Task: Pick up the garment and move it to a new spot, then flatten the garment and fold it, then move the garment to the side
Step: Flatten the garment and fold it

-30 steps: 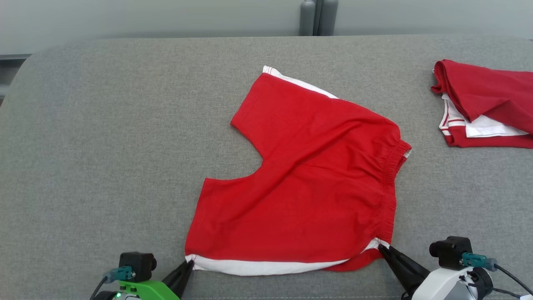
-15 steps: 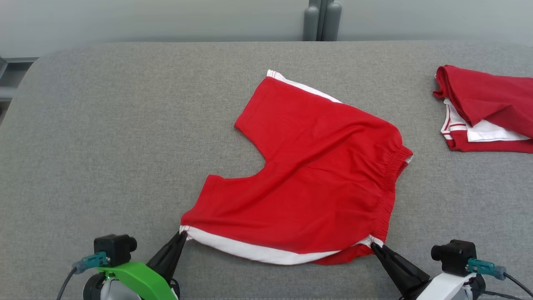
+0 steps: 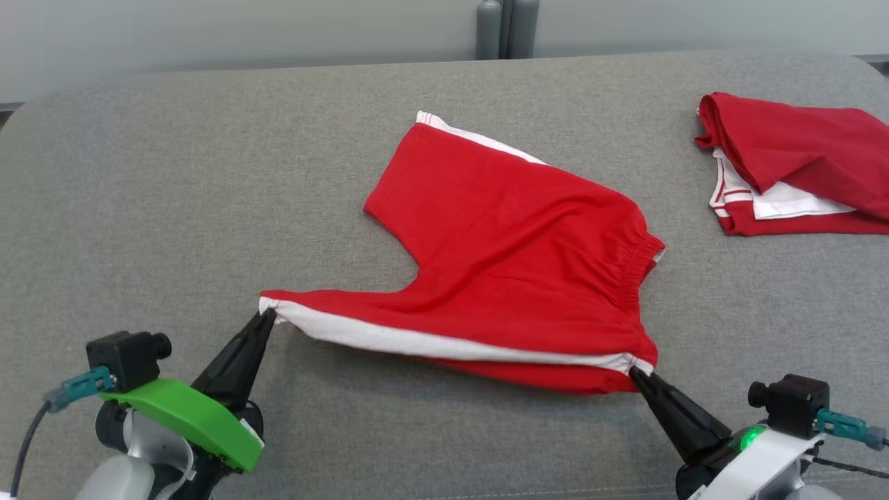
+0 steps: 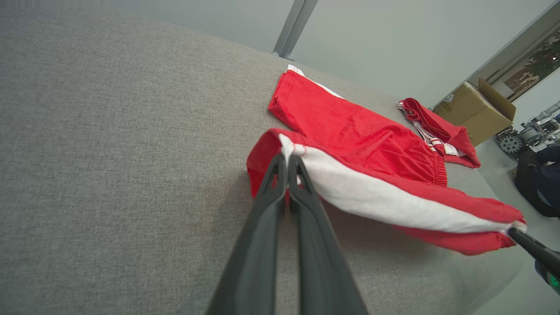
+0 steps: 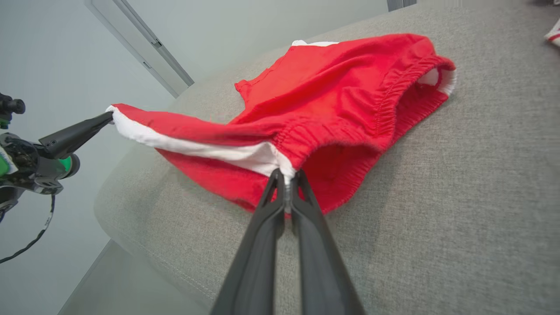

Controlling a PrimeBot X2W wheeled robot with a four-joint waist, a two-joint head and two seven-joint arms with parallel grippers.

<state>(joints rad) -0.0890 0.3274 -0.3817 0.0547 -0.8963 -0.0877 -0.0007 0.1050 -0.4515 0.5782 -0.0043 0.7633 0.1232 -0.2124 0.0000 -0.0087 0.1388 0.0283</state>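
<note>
The garment [image 3: 514, 243] is a pair of red shorts with a white side stripe, lying on the grey cushioned surface [image 3: 173, 208]. Its near edge is lifted off the surface and pulled taut between both grippers. My left gripper [image 3: 266, 316] is shut on the leg-hem corner, whose white stripe end shows at the left gripper [image 4: 286, 158] tips. My right gripper [image 3: 633, 370] is shut on the waistband corner, seen pinched at the right gripper [image 5: 286, 175] tips. The far leg and elastic waistband [image 3: 635, 274] still rest on the surface.
A second folded red and white garment [image 3: 792, 167] lies at the far right of the surface. A grey post [image 3: 501, 29] stands behind the far edge. A cardboard box [image 4: 474, 109] sits on the floor beyond the surface.
Both grippers have lifted the near edge of the shorts off the surface. The left gripper has risen further and moved left, stretching the stripe edge taut. The camera has shifted slightly.
</note>
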